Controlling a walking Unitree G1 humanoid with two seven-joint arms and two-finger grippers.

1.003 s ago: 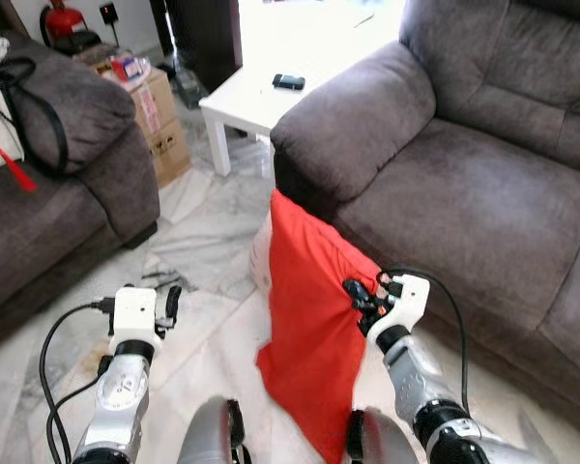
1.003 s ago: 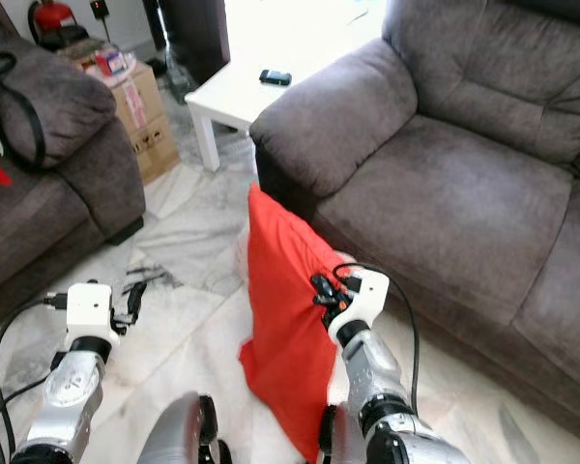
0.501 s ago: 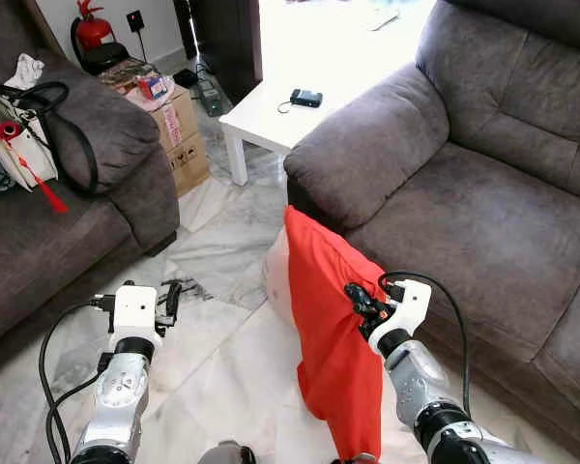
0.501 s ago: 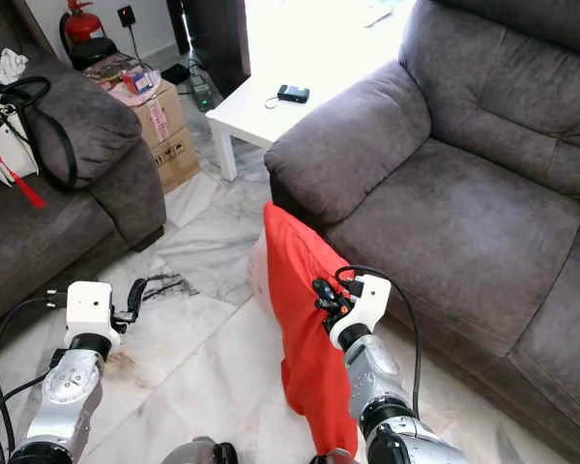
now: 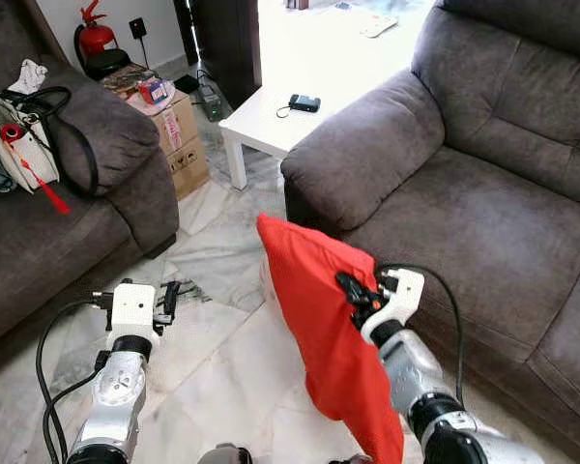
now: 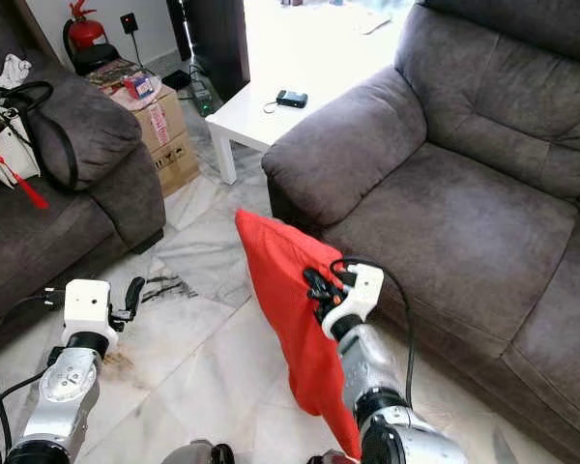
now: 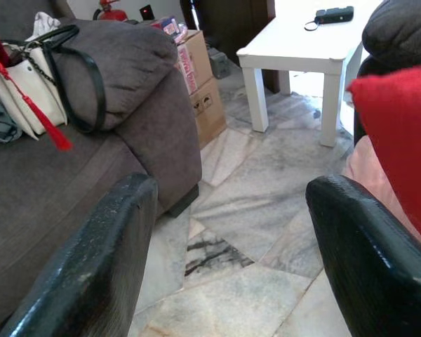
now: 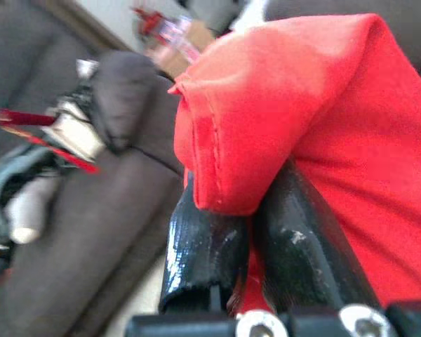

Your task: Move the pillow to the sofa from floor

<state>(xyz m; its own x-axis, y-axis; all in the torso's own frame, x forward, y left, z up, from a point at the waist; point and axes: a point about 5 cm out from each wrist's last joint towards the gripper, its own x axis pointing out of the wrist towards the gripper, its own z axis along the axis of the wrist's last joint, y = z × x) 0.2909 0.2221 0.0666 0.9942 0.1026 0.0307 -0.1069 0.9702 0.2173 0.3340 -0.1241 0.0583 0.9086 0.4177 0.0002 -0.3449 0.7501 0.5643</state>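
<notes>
2 silver arms, white wrist blocks, black cables, glossy black fingers [image 7: 91, 274]

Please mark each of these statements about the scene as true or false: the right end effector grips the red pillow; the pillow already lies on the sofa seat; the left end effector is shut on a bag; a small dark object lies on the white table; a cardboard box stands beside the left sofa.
1. The right end effector grips the red pillow. True.
2. The pillow already lies on the sofa seat. False: it hangs above the marble floor, in front of the right sofa.
3. The left end effector is shut on a bag. False: it is open and holds nothing; the bag sits on the left sofa.
4. A small dark object lies on the white table. True.
5. A cardboard box stands beside the left sofa. True.
</notes>
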